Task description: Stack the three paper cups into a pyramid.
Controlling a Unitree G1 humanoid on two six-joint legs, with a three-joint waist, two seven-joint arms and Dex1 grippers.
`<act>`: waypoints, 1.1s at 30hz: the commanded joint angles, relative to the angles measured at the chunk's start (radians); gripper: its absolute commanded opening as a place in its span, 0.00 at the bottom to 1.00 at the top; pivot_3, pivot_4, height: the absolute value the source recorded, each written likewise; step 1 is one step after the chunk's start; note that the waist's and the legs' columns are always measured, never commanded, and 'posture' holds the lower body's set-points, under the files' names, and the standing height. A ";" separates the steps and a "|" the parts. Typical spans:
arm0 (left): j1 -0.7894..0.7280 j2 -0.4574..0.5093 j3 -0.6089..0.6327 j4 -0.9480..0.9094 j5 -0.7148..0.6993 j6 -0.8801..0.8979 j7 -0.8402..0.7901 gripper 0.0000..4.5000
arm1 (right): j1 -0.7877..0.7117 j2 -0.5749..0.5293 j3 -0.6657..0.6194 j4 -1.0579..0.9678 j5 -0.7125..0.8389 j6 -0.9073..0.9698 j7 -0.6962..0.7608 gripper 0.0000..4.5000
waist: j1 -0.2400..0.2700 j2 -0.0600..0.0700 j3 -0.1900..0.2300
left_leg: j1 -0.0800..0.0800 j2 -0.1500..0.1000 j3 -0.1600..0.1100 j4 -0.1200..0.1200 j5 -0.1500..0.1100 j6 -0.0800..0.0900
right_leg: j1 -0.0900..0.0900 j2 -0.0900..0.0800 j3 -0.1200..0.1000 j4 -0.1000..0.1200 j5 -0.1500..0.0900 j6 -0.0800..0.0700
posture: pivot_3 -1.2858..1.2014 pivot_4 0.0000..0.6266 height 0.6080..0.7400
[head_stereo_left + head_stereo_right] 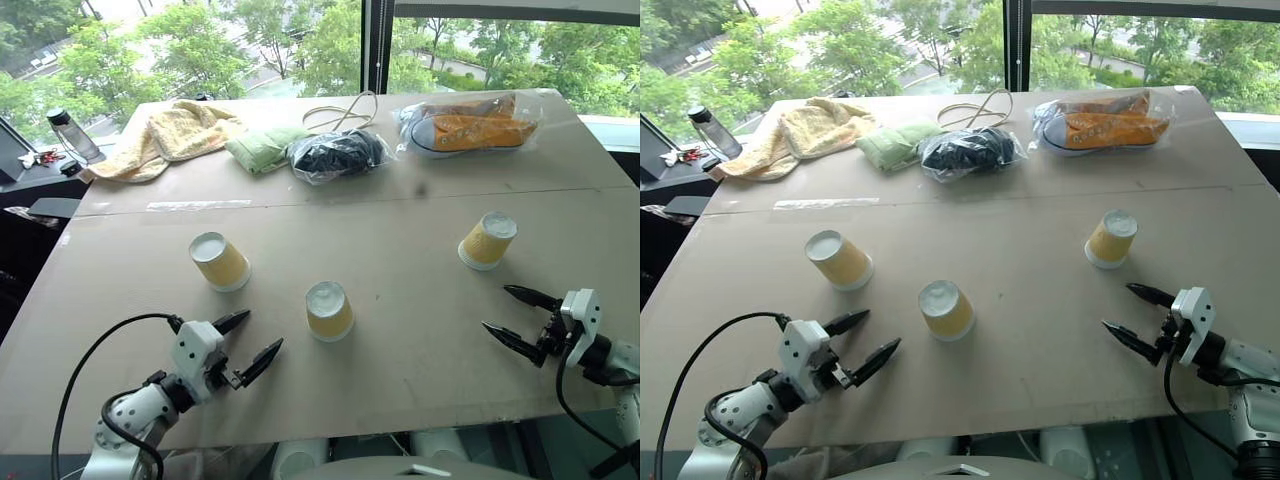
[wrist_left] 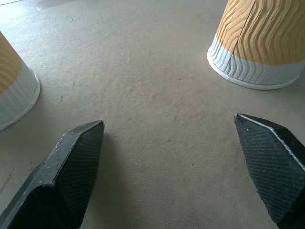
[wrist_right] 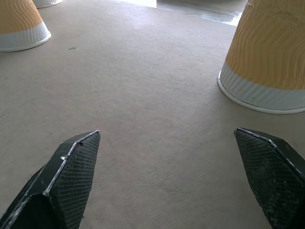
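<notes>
— Looking out over treetops through big windows, beyond a brown cardboard-covered table (image 1: 400, 330)?
— Yes, from the left eye view. Standing upside down and apart on it: left cup (image 1: 219, 261) toward the left edge, middle cup (image 1: 329, 311) nearer the front edge, right cup (image 1: 487, 240) toward the right edge. Not forming any pyramid yet.
— Lying along the far edge?
— Yellow towel (image 1: 165, 136), green cloth (image 1: 262, 148), black bagged bundle (image 1: 336, 155), bagged orange shoe (image 1: 470, 127).
— Holding anything?
— No. Left gripper (image 1: 248, 345) hovering at the front-left corner, spread wide, empty; right gripper (image 1: 515, 318) hovering by the front-right corner, likewise spread, empty.
— Left wrist view?
— Showing both black fingers (image 2: 71, 162) far apart over bare table, one cup at each side ahead.
— Right wrist view?
— Showing the same: fingers (image 3: 66, 171) splayed, gripping nothing, right cup (image 3: 269, 57) close ahead.
</notes>
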 commanded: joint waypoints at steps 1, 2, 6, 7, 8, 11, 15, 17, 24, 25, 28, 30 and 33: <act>-0.004 0.023 0.031 -0.009 -0.031 -0.012 -0.032 1.00 | -0.009 0.006 0.028 -0.085 0.023 0.021 0.011 0.99 | 0.000 0.000 0.000 | 0.000 0.000 0.000 0.000 0.000 0.000 | 0.000 0.000 0.000 0.000 0.000 0.000 | 0.52 0.24 1.00; -0.003 0.036 0.039 -0.024 -0.057 -0.022 -0.069 1.00 | -0.007 0.011 0.052 -0.127 0.029 0.041 0.013 0.99 | -0.001 0.000 0.000 | 0.000 0.000 0.000 0.000 0.000 0.000 | 0.000 0.000 0.000 0.000 0.000 0.000 | 0.52 0.24 1.00; -0.012 0.105 0.087 -0.087 -0.194 0.018 -0.196 1.00 | -0.014 0.041 0.164 -0.303 0.044 0.138 -0.009 0.99 | -0.002 -0.003 0.002 | -0.001 0.001 -0.001 0.000 0.000 0.000 | -0.001 0.000 0.000 0.001 0.000 0.000 | 0.52 0.24 1.00; -0.020 0.129 0.107 -0.109 -0.240 0.042 -0.224 1.00 | -0.025 0.053 0.202 -0.349 0.039 0.165 -0.022 0.99 | -0.001 -0.003 0.002 | -0.001 0.001 -0.001 0.000 0.000 0.000 | -0.001 0.000 0.000 0.000 0.000 0.000 | 0.52 0.24 1.00; -0.028 0.159 0.130 -0.131 -0.288 0.073 -0.252 1.00 | -0.045 0.063 0.246 -0.392 0.031 0.192 -0.032 0.99 | -0.001 -0.004 0.003 | -0.001 0.001 -0.001 0.000 0.000 0.000 | -0.001 -0.001 0.000 0.001 0.000 0.000 | 0.52 0.24 1.00; -0.044 0.270 0.216 -0.182 -0.378 0.151 -0.334 1.00 | -0.160 0.114 0.366 -0.470 0.009 0.268 -0.065 0.99 | -0.004 -0.006 0.004 | -0.001 0.002 -0.002 0.000 0.000 0.000 | -0.002 -0.003 0.000 0.001 0.000 -0.001 | 0.52 0.24 1.00; -0.048 0.379 0.325 -0.235 -0.465 0.252 -0.406 1.00 | -0.304 0.154 0.488 -0.483 -0.023 0.408 -0.106 0.99 | -0.002 -0.008 0.005 | -0.002 0.000 -0.001 0.000 0.000 0.000 | -0.003 -0.003 -0.003 -0.001 0.000 0.000 | 0.52 0.24 1.00; -0.055 0.412 0.368 -0.251 -0.495 0.298 -0.421 1.00 | -0.362 0.186 0.532 -0.466 -0.042 0.422 -0.115 0.99 | 0.000 -0.011 0.007 | -0.003 0.000 -0.002 0.000 0.000 0.000 | -0.003 -0.003 -0.004 -0.001 0.000 0.000 | 0.52 0.24 1.00; -0.039 0.438 0.472 -0.303 -0.527 0.397 -0.461 1.00 | -0.461 0.271 0.613 -0.388 -0.100 0.387 -0.110 0.99 | -0.003 -0.012 0.009 | -0.006 0.000 -0.001 0.000 0.000 0.000 | -0.008 -0.002 -0.004 0.000 0.000 0.001 | 0.52 0.24 1.00; -0.034 0.435 0.483 -0.313 -0.533 0.410 -0.465 1.00 | -0.470 0.279 0.617 -0.377 -0.102 0.381 -0.105 0.99 | -0.003 -0.013 0.009 | -0.006 0.000 -0.001 0.000 0.000 0.000 | -0.008 -0.002 -0.004 0.000 0.001 0.001 | 0.52 0.24 1.00; -0.025 0.427 0.499 -0.327 -0.544 0.436 -0.473 1.00 | -0.491 0.297 0.629 -0.360 -0.105 0.375 -0.096 0.99 | -0.004 -0.013 0.009 | -0.006 0.000 -0.001 0.000 0.000 0.000 | -0.008 -0.001 -0.004 0.001 0.001 0.001 | 0.52 0.24 1.00; -0.024 0.424 0.502 -0.331 -0.544 0.447 -0.478 1.00 | -0.498 0.303 0.637 -0.364 -0.100 0.393 -0.090 0.99 | -0.003 -0.013 0.009 | -0.006 0.000 -0.001 0.000 0.000 -0.001 | -0.008 -0.001 -0.004 0.001 0.001 0.001 | 0.52 0.24 1.00; -0.029 0.416 0.500 -0.336 -0.541 0.458 -0.477 1.00 | -0.509 0.311 0.651 -0.355 -0.101 0.412 -0.086 0.99 | -0.003 -0.013 0.009 | -0.006 0.000 -0.001 0.000 0.000 -0.001 | -0.008 -0.001 -0.004 0.001 0.001 0.001 | 0.52 0.24 1.00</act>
